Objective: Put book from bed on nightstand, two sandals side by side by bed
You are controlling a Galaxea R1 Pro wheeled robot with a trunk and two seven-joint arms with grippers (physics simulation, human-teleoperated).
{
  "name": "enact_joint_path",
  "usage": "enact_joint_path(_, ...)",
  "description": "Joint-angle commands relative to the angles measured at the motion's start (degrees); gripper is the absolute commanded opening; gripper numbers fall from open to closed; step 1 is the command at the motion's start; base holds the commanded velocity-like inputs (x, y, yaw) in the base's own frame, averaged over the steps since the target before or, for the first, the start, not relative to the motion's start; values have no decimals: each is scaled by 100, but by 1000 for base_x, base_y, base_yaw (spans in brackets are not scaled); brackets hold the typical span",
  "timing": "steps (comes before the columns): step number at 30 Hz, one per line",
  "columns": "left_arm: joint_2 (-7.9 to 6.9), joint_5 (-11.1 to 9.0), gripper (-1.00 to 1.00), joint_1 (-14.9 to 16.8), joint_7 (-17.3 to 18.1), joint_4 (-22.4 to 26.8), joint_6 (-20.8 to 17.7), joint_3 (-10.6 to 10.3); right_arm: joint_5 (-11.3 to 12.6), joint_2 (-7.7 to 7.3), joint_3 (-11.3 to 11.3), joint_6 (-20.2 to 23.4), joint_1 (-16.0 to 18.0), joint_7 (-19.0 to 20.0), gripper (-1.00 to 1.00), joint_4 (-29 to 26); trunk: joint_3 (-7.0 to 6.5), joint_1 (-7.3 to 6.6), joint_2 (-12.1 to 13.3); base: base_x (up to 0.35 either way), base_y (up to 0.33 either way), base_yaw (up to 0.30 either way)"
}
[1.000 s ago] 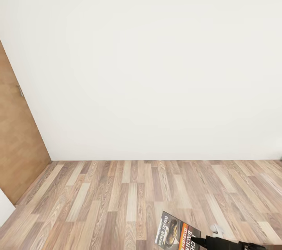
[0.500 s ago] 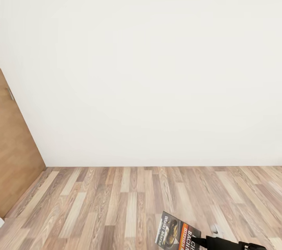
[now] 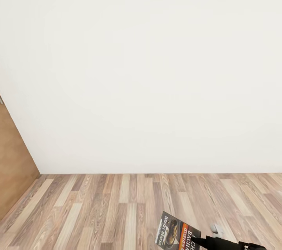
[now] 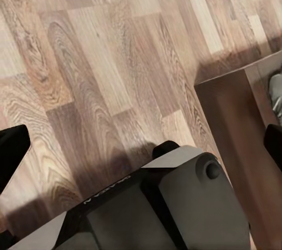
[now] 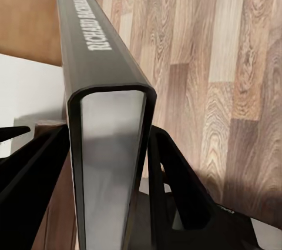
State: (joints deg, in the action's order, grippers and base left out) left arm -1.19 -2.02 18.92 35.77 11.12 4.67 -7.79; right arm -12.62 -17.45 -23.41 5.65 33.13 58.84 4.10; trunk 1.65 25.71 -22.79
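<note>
The book [image 3: 177,231], with its dark picture, orange band and white "Bachman" lettering, hangs above the wood-plank floor at the bottom of the head view. My right gripper [image 3: 203,241] is shut on its near edge. In the right wrist view the book [image 5: 100,73] stands edge-on, with white lettering on its dark spine, and is clamped between the two black fingers [image 5: 176,173] of the right gripper [image 5: 111,138]. My left gripper [image 4: 141,144] is open over bare floor, its fingertips wide apart. The bed, nightstands and sandals are out of view.
A plain white wall [image 3: 149,69] rises close ahead, meeting the plank floor [image 3: 98,211]. A brown door [image 3: 11,163] stands at the left edge. A small white part of my body shows by the book. In the left wrist view a dark brown wooden panel [image 4: 235,126] stands beside my grey base [image 4: 153,209].
The whole head view has shifted: the door has slid out to the left and the wall's foot sits lower, so the camera moved. The book stays held in the right gripper.
</note>
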Motion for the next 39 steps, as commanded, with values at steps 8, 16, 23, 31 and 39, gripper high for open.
enact_joint_path(8,-4,-18,100,6,0,-5,43,-47,-21,-4,-76,59,9,14,-100,12,13,7,-13,327,0,0)
enact_joint_path(16,-4,-18,100,6,1,-5,43,-47,-21,-4,-76,59,9,18,-100,11,13,7,-13,327,0,0)
enact_joint_path(23,-4,-18,100,6,8,-5,43,-47,-19,-4,-76,59,9,16,-100,12,13,7,-13,327,0,0)
enact_joint_path(31,-4,-18,100,6,8,-5,43,-47,-20,-4,-76,59,9,17,-100,12,13,7,-13,327,0,0)
enact_joint_path(39,-4,-20,100,6,8,-5,43,-47,-21,-4,-77,59,9,16,-100,12,13,7,-13,327,0,0)
